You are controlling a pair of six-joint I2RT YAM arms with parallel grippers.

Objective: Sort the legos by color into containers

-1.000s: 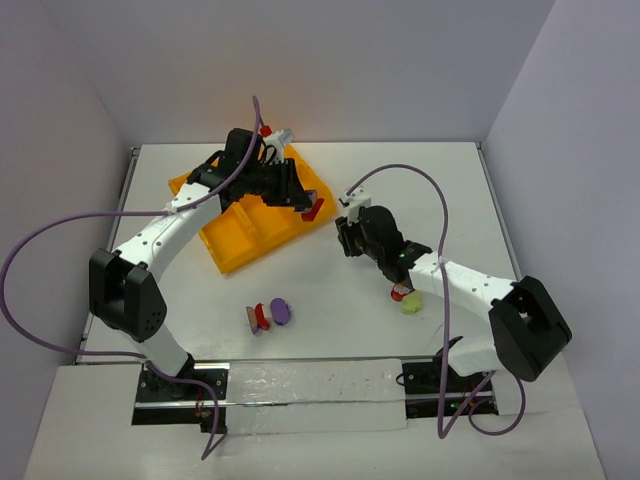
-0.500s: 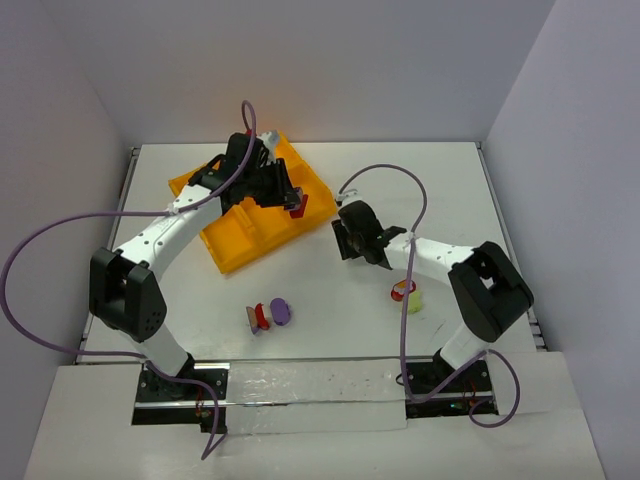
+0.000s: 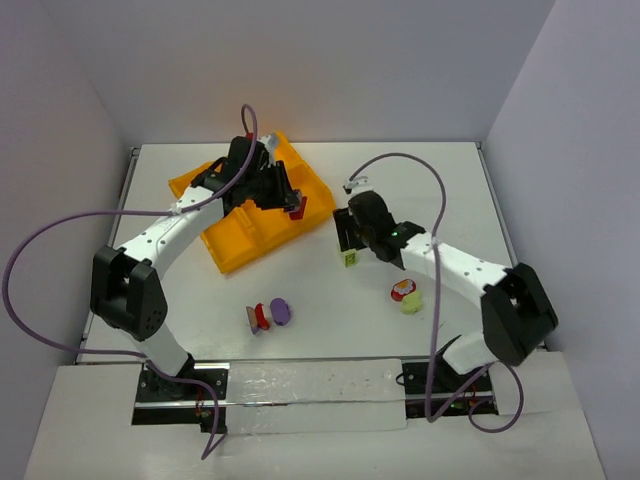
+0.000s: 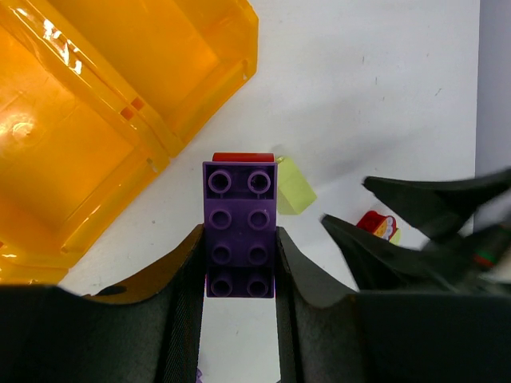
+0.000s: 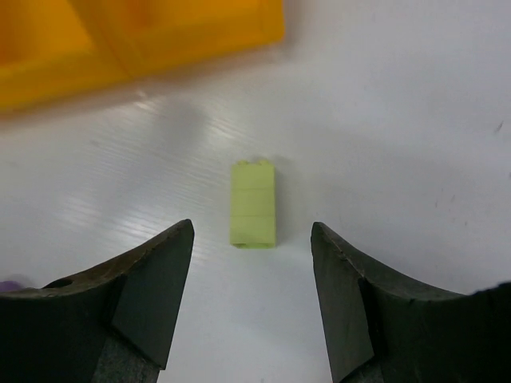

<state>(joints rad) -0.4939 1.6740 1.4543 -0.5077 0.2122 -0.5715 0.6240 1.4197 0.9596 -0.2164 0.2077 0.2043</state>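
White table [image 3: 450, 180]: L gripper [image 4: 239, 235] clamps purple lego [image 4: 239, 195] beside tray [image 3: 236, 250], R gripper [image 5: 251, 225] gapes above yellow-green lego [image 5: 253, 203]; we judge sorting barely begun.

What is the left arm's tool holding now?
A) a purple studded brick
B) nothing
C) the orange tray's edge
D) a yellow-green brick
A: in the left wrist view the left tool is shut on the purple studded plastic brick, with a red brick showing behind its far end.

Purple-red brick pair [image 4: 239, 231] held beside orange tray [image 4: 120, 128] — yellow-green brick [image 5: 253, 203] lying apart.
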